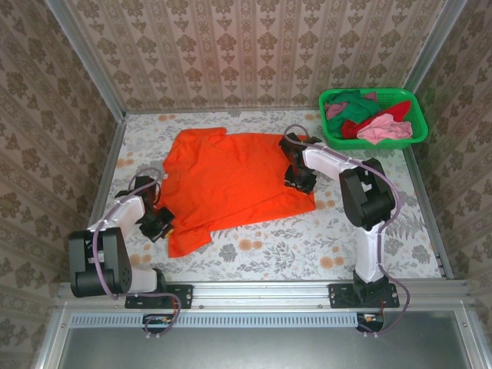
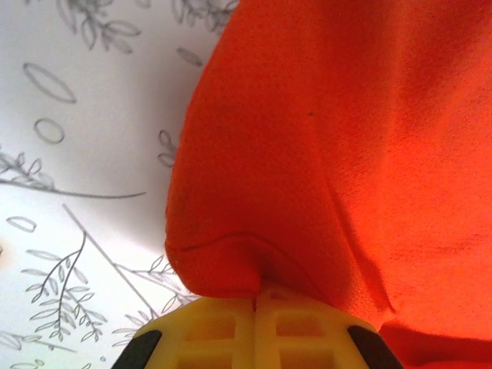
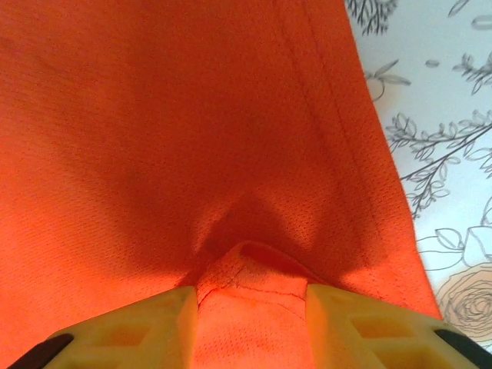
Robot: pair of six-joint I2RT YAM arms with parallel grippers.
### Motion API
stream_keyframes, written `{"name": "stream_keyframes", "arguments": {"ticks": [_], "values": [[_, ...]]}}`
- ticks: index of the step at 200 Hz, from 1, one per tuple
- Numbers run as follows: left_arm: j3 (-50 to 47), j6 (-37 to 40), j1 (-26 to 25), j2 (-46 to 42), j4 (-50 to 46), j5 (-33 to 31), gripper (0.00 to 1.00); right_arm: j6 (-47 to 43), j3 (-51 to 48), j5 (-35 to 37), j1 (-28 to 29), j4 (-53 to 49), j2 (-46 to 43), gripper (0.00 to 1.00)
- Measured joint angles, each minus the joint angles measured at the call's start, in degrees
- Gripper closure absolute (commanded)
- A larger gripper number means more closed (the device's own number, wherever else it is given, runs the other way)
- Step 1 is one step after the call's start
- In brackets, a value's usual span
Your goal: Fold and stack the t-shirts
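A bright orange t-shirt [image 1: 231, 177] lies spread out on the flowered table, its hem towards the right. My left gripper [image 1: 157, 223] is at the shirt's near left edge. In the left wrist view the yellow fingers [image 2: 207, 327] meet, shut on a pinch of the orange cloth [image 2: 346, 138]. My right gripper [image 1: 298, 178] rests on the shirt's right part near the hem. Its fingers [image 3: 146, 323] stand apart, and a raised fold of orange cloth [image 3: 250, 284] lies between them. More t-shirts, pink [image 1: 384, 129], red [image 1: 397, 113] and dark green [image 1: 352, 108], are heaped in the basket.
A green plastic mesh basket [image 1: 367, 91] stands at the far right corner of the table. Patterned walls close in the table at the back and both sides. Bare flowered tablecloth [image 1: 269, 246] shows in front of the shirt and to its right [image 3: 446, 154].
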Motion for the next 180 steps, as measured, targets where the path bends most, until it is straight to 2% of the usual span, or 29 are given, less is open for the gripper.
{"name": "stream_keyframes", "arguments": {"ticks": [82, 107, 158, 180], "values": [[0.74, 2.12, 0.0, 2.29, 0.74, 1.27, 1.0, 3.04, 4.33, 0.22, 0.15, -2.8, 2.32, 0.61], [0.74, 2.12, 0.0, 2.27, 0.74, 1.25, 1.0, 3.04, 4.68, 0.37, 0.15, -2.82, 3.45, 0.64], [0.74, 2.54, 0.0, 2.23, 0.98, 1.4, 1.0, 2.45, 4.68, 0.37, 0.15, -2.84, 4.07, 1.0], [0.74, 2.56, 0.02, 2.19, 1.36, 1.44, 1.0, 2.47, 4.66, 0.37, 0.15, -2.82, 3.93, 1.0]]}}
